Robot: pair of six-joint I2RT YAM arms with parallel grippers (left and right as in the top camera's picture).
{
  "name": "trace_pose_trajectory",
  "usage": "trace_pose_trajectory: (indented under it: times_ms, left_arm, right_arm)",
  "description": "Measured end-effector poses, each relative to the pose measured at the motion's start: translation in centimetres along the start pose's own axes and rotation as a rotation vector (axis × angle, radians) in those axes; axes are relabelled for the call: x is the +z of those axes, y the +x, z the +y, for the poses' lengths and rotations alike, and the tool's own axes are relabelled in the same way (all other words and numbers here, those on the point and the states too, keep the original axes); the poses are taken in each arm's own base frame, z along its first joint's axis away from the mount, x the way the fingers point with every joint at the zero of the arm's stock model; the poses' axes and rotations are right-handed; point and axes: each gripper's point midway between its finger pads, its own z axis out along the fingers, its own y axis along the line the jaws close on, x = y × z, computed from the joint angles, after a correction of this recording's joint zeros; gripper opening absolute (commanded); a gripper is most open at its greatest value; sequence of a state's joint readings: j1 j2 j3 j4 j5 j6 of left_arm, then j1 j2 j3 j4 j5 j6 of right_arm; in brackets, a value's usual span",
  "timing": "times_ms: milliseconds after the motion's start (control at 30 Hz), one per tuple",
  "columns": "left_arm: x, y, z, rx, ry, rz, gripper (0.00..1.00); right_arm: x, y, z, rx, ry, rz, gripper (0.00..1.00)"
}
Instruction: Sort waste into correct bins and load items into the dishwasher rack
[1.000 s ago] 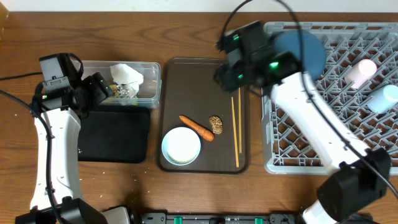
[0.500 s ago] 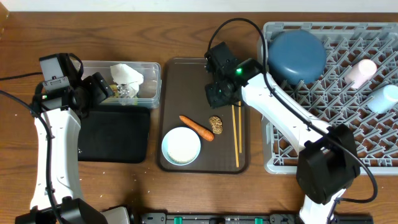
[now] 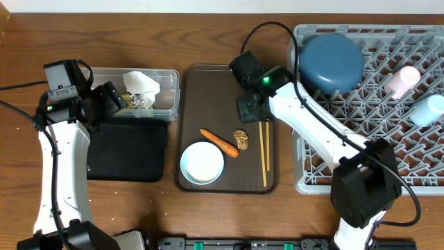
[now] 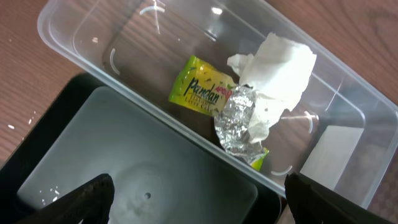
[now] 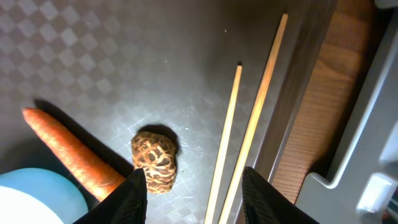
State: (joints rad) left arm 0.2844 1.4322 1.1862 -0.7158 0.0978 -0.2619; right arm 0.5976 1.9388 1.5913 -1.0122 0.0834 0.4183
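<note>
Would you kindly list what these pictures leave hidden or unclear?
Right claw: hidden under the right arm overhead.
Chopsticks: upper ends under that arm overhead; lower ends cut off by the right wrist view's bottom edge.
White bowl: too small overhead to tell its contents; cut off by the right wrist view's corner.
Left claw: only fingertips show at the left wrist view's bottom edge.

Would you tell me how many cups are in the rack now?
2: a pale-pink cup and a light-blue cup, both near the rack's right edge; others may be hidden.
</note>
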Motion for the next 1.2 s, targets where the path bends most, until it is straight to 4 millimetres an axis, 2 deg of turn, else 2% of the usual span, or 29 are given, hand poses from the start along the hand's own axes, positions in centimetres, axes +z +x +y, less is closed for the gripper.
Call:
trace_pose_trajectory:
  times_ms: [233,400,567,733,833,967,1033,1100,1133,1200]
  left_arm:
    - [0.0,0.1,0.1,0.0,-0.002,0.006,0.88]
    - [0.0,0.2,0.1,-0.001,-0.002,0.007,0.88]
    - [0.0,0.2,-0.1,0.0,0.009,0.01,0.88]
    - [0.0,0.8,-1.8,0.052,0.047,0.023,0.88]
    - [0.0,1.7,-4.5,0.138,0.089,0.029,0.88]
    - [-0.3,3.3,-8.3,0.251,0.152,0.032,0.89]
    - [-0.6,4.5,-10.4,0.309,0.186,0.041,0.89]
    - [-0.9,5.9,-12.1,0.362,0.216,0.054,0.89]
    - [-1.1,6.8,-13.2,0.397,0.236,0.064,0.89]
    - [-1.5,8.2,-14.6,0.443,0.259,0.08,0.89]
  right_arm:
    - [2.9,3.4,-1.2,0.039,0.042,0.086,0.4]
    - [3.7,4.9,-1.0,0.027,0.052,0.119,0.4]
    - [3.8,5.0,-0.4,0.018,0.048,0.111,0.39]
    - [3.6,3.6,-0.1,0.035,0.026,0.065,0.39]
    - [2.4,1.3,-0.8,0.068,0.012,0.022,0.41]
    - [-0.6,-2.7,-3.6,0.112,-0.001,-0.062,0.49]
    - [-2.5,-4.1,-5.5,0.143,-0.002,-0.105,0.64]
    - [-4.7,-5.1,-8.0,0.182,0.003,-0.149,0.68]
    - [-6.0,-5.4,-9.8,0.211,0.01,-0.174,0.72]
    - [-7.7,-5.4,-12.2,0.26,0.023,-0.197,0.75]
